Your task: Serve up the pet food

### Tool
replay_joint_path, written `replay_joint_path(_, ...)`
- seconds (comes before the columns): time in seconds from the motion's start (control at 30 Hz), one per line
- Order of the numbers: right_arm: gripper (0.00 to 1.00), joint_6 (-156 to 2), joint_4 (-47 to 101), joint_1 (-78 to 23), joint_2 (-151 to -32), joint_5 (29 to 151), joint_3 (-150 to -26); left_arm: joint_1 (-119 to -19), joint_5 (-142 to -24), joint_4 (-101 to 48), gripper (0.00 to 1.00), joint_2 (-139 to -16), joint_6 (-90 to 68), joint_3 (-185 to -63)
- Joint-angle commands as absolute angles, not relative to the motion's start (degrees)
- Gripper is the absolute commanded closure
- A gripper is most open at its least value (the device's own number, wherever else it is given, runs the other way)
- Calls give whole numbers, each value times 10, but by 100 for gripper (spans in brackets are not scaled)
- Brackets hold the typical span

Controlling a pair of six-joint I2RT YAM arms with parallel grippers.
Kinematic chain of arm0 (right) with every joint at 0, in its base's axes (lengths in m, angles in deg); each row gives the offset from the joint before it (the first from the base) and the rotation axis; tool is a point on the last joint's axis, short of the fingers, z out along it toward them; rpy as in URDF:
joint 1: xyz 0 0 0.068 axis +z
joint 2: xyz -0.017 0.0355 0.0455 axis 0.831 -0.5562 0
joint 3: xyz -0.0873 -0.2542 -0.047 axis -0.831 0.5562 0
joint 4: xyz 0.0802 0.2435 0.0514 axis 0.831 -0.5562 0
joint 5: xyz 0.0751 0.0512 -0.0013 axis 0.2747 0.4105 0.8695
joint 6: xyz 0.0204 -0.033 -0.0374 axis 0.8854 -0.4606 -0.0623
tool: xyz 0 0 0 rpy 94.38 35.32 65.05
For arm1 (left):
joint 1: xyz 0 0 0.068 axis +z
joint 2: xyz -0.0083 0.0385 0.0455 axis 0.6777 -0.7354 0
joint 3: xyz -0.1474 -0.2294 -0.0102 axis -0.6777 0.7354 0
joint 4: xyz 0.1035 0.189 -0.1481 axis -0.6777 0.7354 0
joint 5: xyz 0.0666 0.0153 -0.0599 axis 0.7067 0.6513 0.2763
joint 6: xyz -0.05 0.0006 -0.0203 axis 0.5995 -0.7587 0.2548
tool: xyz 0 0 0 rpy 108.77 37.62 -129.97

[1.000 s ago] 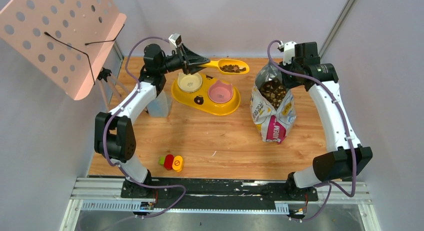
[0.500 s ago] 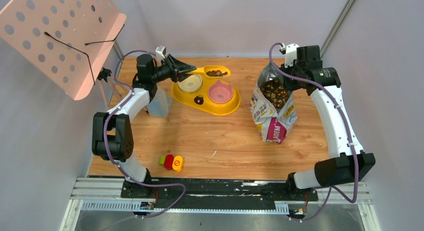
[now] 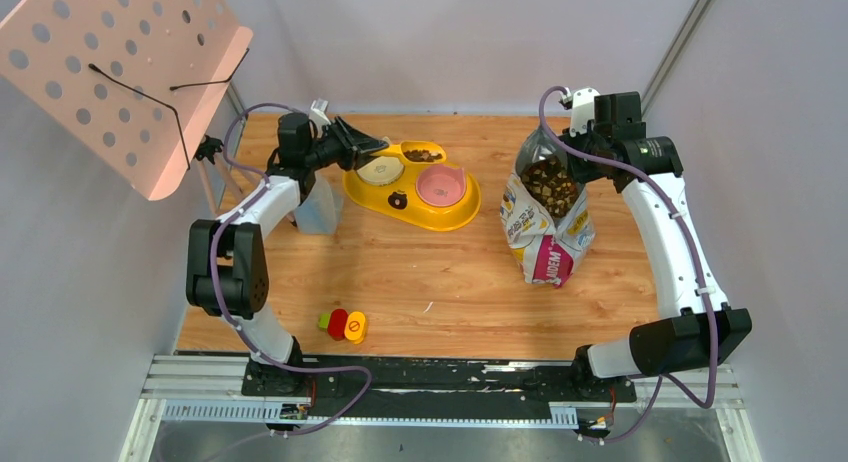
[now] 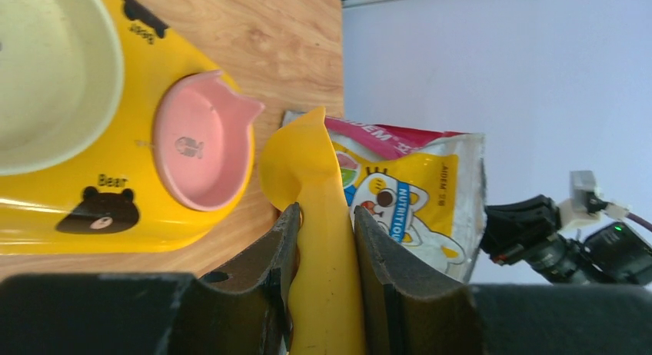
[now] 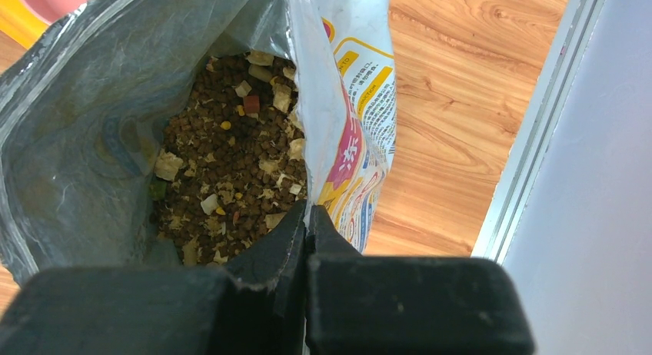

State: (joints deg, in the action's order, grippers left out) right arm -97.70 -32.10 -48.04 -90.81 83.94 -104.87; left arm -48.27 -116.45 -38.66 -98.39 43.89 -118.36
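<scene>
Roughly, you are midway: one scoopful is out of the bag, and nothing is served yet. Your left gripper (image 4: 327, 217) is clamped on the handle of the yellow scoop (image 4: 304, 159). The pet food (image 3: 424, 155) in it hangs over the 12 o'clock edge of the yellow feeder (image 3: 410, 212). Both the cream bowl (image 3: 380, 168) and the pink bowl (image 3: 441, 186) look empty. At 3 o'clock from the feeder, your right gripper (image 5: 307, 213) pinches the rim of the bag (image 5: 346, 101), jaws together, holding its mouth open. Left to do: tip the scoop into a bowl.
</scene>
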Motion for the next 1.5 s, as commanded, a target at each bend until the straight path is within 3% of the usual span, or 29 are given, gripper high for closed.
replay_joint_path(0.0, 100, -970, -312, -479, -881, 864, -1046, -477, -1143, -340, 100, -995, 357, -1221)
replay_joint_path(0.57, 100, -969, -311, -479, -883, 869, -1041, -490, -1079, -189, 100, -1041, 208, -1297)
replay_joint_path(1.47, 100, -969, -309, -485, -870, 874, -1033, -662, -883, 27, 100, -1032, -154, -1466)
